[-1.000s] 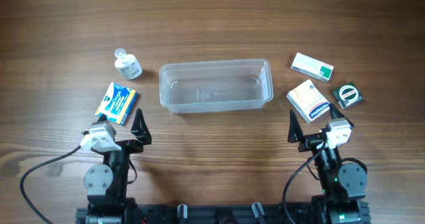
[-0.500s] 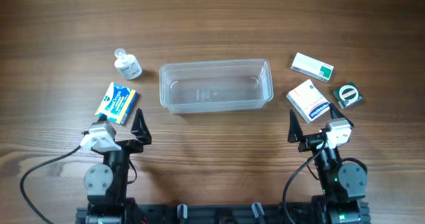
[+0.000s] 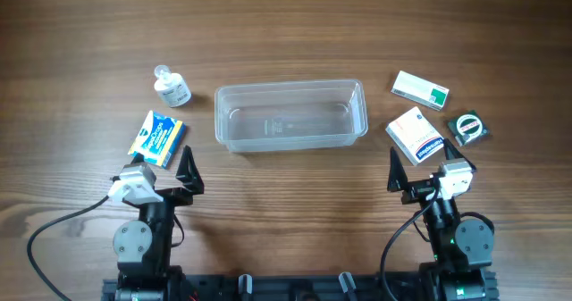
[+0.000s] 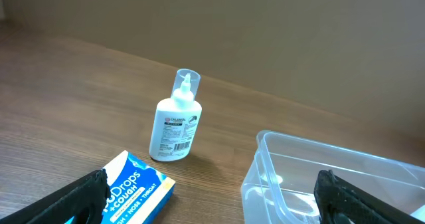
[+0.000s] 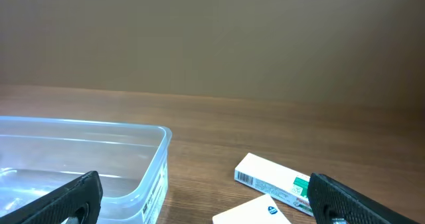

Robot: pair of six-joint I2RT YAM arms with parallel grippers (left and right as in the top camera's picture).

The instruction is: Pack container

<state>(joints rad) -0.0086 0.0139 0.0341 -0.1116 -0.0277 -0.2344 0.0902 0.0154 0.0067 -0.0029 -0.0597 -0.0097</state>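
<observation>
The clear plastic container (image 3: 290, 115) sits empty at the table's middle; it also shows in the left wrist view (image 4: 332, 177) and the right wrist view (image 5: 86, 164). A small white bottle (image 3: 171, 87) (image 4: 174, 125) and a blue cough-drops box (image 3: 156, 138) (image 4: 136, 191) lie to its left. A white and green box (image 3: 420, 90) (image 5: 275, 179), a white box with blue print (image 3: 416, 134) (image 5: 255, 212) and a green square packet (image 3: 468, 127) lie to its right. My left gripper (image 3: 164, 171) (image 4: 212, 204) is open and empty near the front edge. My right gripper (image 3: 418, 169) (image 5: 206, 201) is open and empty.
The wooden table (image 3: 286, 24) stretches bare behind the container. Black cables (image 3: 54, 229) run from both arm bases at the front edge.
</observation>
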